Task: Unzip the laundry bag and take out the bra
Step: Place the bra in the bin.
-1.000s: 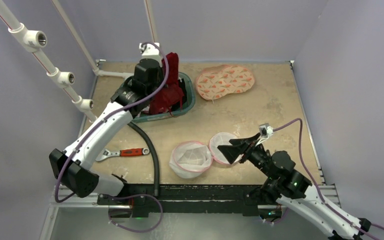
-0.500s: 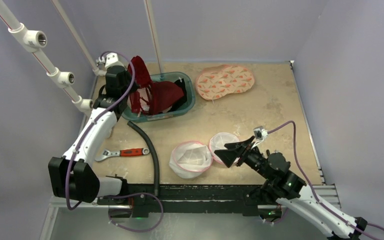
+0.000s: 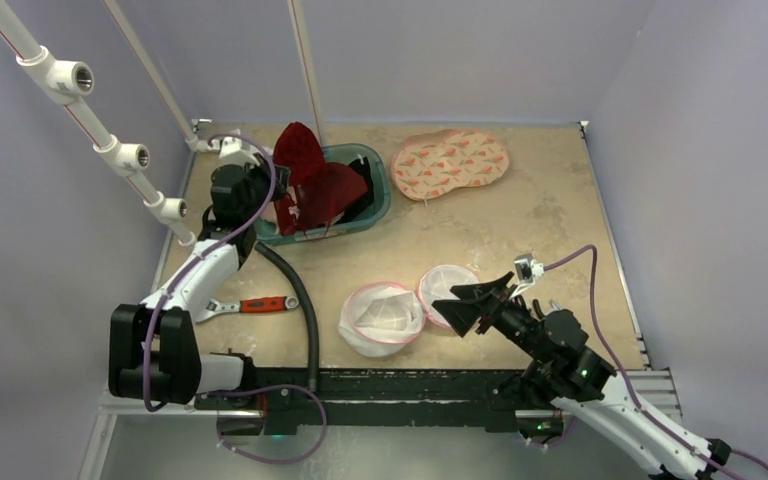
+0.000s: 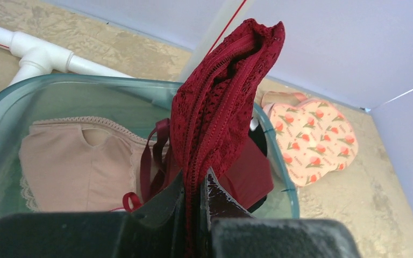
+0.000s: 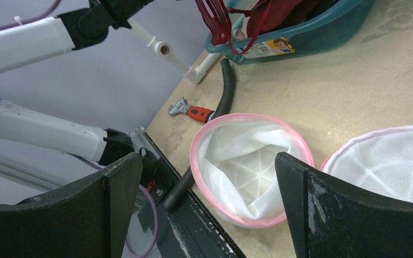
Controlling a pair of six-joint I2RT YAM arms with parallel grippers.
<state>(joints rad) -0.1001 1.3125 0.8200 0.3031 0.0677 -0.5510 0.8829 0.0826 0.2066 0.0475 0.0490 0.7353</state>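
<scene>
A dark red lace bra (image 4: 223, 102) stands up from my left gripper (image 4: 196, 185), which is shut on its folded edge. The bra's straps trail down into the teal basin (image 4: 11, 102). From above, the bra (image 3: 300, 160) hangs over the basin's left end, beside the left gripper (image 3: 270, 190). The white mesh laundry bag (image 3: 382, 318) with its pink rim lies unzipped near the front edge, its round lid (image 3: 447, 290) flipped to the right. My right gripper (image 3: 465, 305) hovers open just right of the bag (image 5: 250, 166), nothing between its fingers (image 5: 118, 183).
The basin (image 3: 375, 215) also holds a beige garment (image 4: 70, 161). A floral pad (image 3: 450, 160) lies at the back. A red-handled wrench (image 3: 255, 304) and a black hose (image 3: 305, 300) lie front left. White pipes (image 3: 120, 155) run along the left wall.
The left arm swung from over the basin to its left side, keeping the bra in its grip; the bra now stands up over the basin's left end. The right gripper barely shifted.
</scene>
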